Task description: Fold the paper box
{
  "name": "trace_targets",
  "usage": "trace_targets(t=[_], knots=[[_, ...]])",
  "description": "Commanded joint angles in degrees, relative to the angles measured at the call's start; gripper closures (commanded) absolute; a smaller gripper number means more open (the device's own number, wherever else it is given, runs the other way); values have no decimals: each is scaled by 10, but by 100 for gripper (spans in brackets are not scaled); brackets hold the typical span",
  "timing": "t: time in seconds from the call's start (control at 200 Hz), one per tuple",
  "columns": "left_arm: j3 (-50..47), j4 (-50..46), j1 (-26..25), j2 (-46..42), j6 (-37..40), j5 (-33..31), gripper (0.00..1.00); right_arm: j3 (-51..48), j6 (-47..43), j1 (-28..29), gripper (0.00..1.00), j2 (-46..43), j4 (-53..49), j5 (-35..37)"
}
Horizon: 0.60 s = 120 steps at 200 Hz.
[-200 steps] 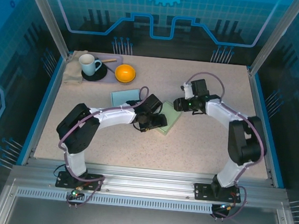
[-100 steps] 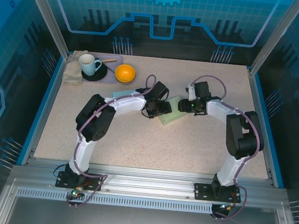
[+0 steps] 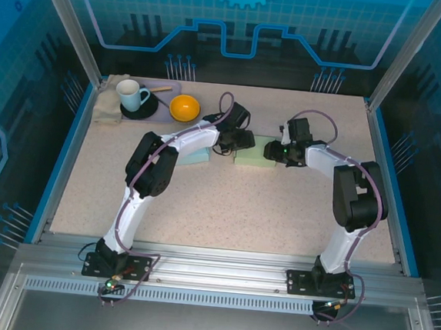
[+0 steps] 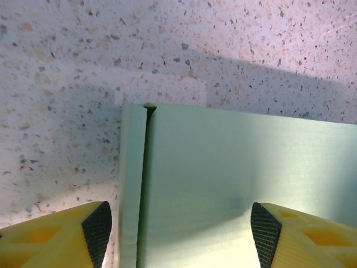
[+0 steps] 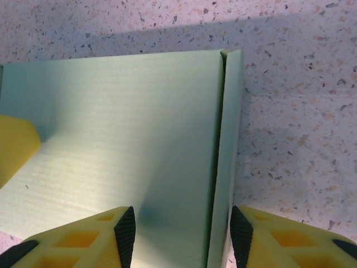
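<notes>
Your box (image 3: 250, 158) lies flat on the table (image 3: 239, 221), a little toward 12 o'clock from the middle. The left gripper (image 3: 239, 144) is at its 9 o'clock end and the right gripper (image 3: 277, 151) at its 3 o'clock end.

For room to move:
- **6 o'clock:** broad bare table runs from the box down to the arm bases.
- **3 o'clock:** more bare table runs out to the right rim.
- **12 o'clock:** a narrower bare band reaches the back edge.
- **9 o'clock:** a second pale sheet (image 3: 196, 157) lies near the box, partly under the left forearm.
- **10 o'clock:** the bowl (image 3: 184, 108), cup (image 3: 130, 94) and cloth (image 3: 105, 110) crowd the back-left corner, well apart from the box.

The box's sides run square with the table rim. The part you can see is longer from 9 to 3 than from 12 to 6, though both ends sit under the grippers. Each wrist view shows a narrow strip along one end, parted from the main panel by a crease.

Your left claw is released, with its pads spread wide. One pad (image 4: 97, 229) is off the box's edge over bare table and the other is over the panel. Your right claw is released too, its pads (image 5: 125, 234) standing either side of the crease and strip with nothing pinched. You cannot tell whether the tips press on the paper.
</notes>
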Motion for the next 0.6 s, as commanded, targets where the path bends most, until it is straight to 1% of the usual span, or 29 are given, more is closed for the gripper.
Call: trace_targets(t=[0.0,0.075,0.185,0.265,0.325,0.42,0.51,0.545,0.56,0.565,0.575,0.595], knots=[[32,-35,6,-3,33,-30,25,13,16,1,49,-8,-1,10],[35,-45,9,-15,43,-37,23,18,8,-2,48,-22,-15,17],[34,-57,13,-42,64,-56,21,19,-10,-3,48,-57,-42,44],[24,-63,16,-73,82,-70,20,9,-25,-5,47,-96,-55,69],[2,-56,17,-113,99,-81,19,-2,-38,-9,47,-128,-63,89],[-68,-27,19,-188,132,-114,16,-28,-59,-13,46,-181,-69,136],[-186,49,30,-284,157,-148,14,-67,-76,-17,43,-238,-54,196],[-238,82,37,-327,164,-160,13,-84,-78,-20,30,-259,-46,221],[-259,93,42,-342,166,-166,13,-91,-78,-20,18,-269,-42,234],[-266,97,43,-348,166,-168,13,-93,-79,-20,10,-272,-40,238],[-278,102,46,-359,165,-176,12,-98,-79,-23,3,-278,-38,245],[-301,109,53,-381,162,-191,12,-109,-80,-24,0,-291,-32,261]])
